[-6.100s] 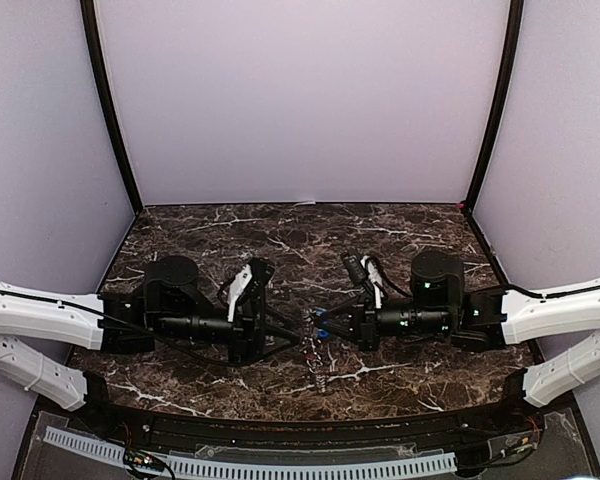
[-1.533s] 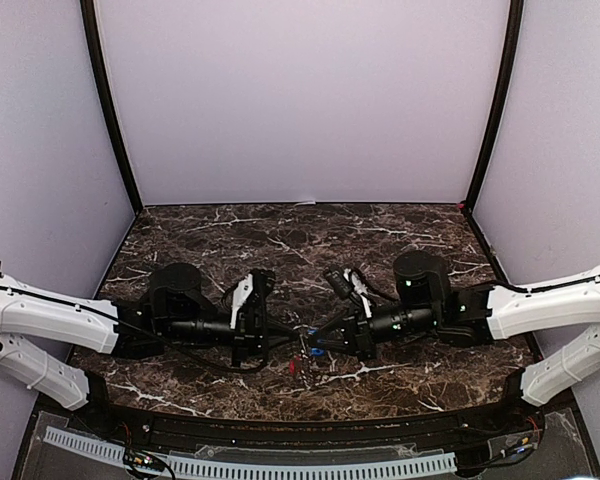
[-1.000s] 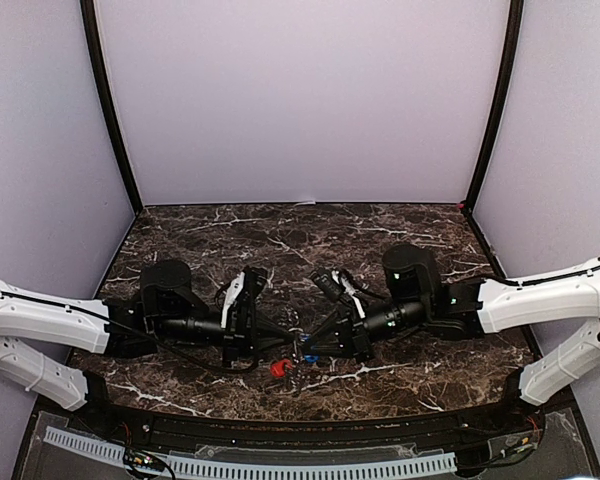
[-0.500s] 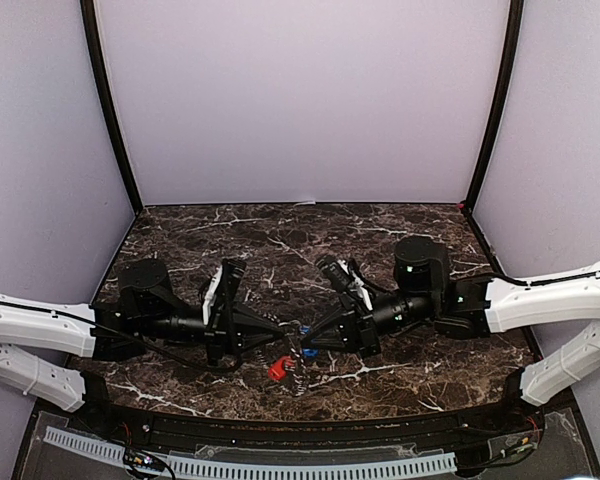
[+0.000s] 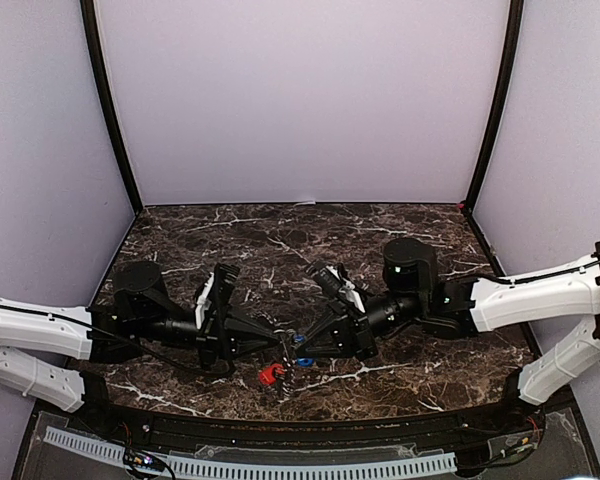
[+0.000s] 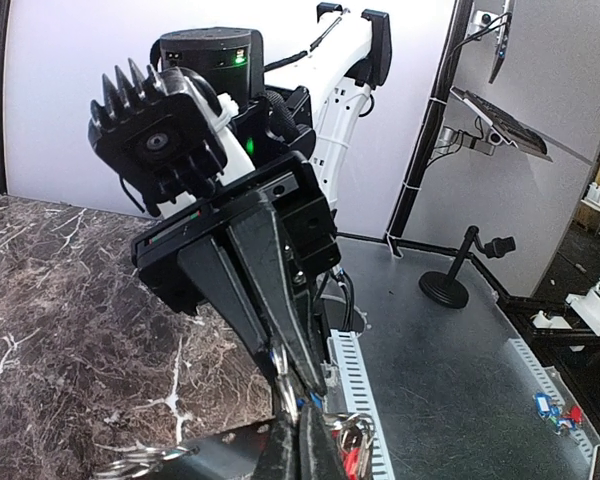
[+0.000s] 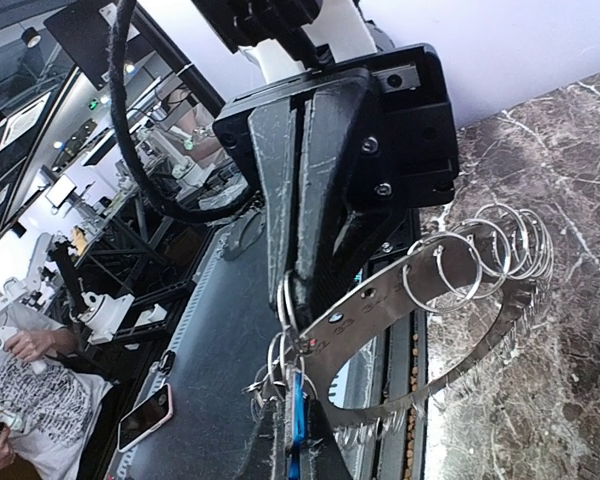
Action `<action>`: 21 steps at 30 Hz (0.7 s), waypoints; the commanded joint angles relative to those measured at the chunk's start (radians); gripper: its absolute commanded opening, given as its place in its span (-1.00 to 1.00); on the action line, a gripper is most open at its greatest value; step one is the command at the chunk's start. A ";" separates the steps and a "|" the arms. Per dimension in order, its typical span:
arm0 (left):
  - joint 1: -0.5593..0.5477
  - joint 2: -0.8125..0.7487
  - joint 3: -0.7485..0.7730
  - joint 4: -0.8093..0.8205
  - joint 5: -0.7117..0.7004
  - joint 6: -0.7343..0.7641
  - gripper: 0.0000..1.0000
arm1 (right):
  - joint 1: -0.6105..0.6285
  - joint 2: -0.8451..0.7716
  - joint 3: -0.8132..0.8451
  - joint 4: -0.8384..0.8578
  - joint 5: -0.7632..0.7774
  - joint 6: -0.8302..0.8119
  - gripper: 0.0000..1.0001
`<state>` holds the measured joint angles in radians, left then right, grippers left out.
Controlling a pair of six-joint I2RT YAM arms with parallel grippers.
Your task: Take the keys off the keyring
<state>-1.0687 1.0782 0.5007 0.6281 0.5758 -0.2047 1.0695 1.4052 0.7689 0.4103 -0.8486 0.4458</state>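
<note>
Table [image 5: 410, 240]: marbled; both arms are met over its near middle.
Left gripper [image 7: 296, 300]: clamped on the keyring [image 7: 380, 298].
Right gripper [image 6: 288, 372]: closed on the blue key [image 7: 295, 420], tip-to-tip with the left gripper.
Red key [image 5: 270, 374]: seen just nearward of both tips.

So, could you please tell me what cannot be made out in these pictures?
Red key: too small in the top view to tell whether it is off the keyring; cut by the bottom edge in the left wrist view.
Blue key: mostly hidden between the fingers of the right gripper in the right wrist view.
Keyring: in the top view, lost between the left gripper and the right.
</note>
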 commanded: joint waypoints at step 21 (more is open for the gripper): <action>0.019 -0.087 0.017 0.381 -0.034 0.000 -1.00 | 0.035 0.095 -0.010 -0.081 -0.147 0.062 -1.00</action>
<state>-1.0687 1.0733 0.4858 0.6975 0.5751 -0.1917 1.0813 1.4612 0.8108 0.4362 -0.9718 0.4721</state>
